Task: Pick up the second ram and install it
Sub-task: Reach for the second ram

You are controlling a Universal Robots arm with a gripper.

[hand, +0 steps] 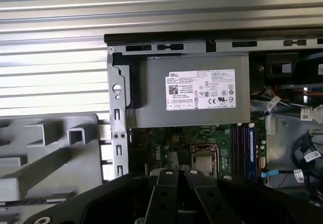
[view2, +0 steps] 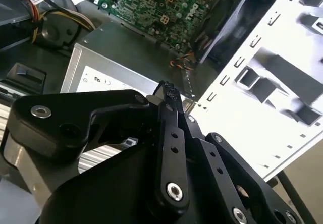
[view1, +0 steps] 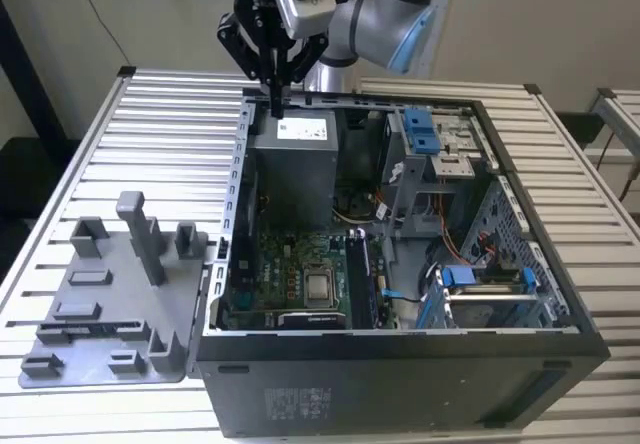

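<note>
We see the black two-finger gripper (view1: 277, 107) of the silver and blue arm hanging above the far left corner of the open black PC case (view1: 400, 348), which lies on its side on the table of pale metal slats (view1: 150, 124). The fingers point down and their tips are just over the far edge of the grey metal power supply box (view1: 295, 159). In the second wrist view the gripper (view2: 169, 90) has its two fingers pressed together, with no gap that we can see, and nothing is held between them.

Near to the power supply box, inside the case, lies the green motherboard (view1: 275, 264) with the square silver processor socket (view1: 320, 286).

We cannot place the second ram with certainty. Narrow dark sticks stand in the memory slots (view1: 360, 279) just at the exterior view's right of the processor socket, and in the first wrist view the memory slots (hand: 246, 143) appear as bluish strips. We cannot tell whether one of them is the second ram.

At the exterior view's left of the case lies the grey plastic holder with upright pegs (view1: 175, 294), touching the case wall. A thin dark line (view1: 92, 327) runs in a groove at its near part; we cannot tell if this is a stick or only shadow.
</note>
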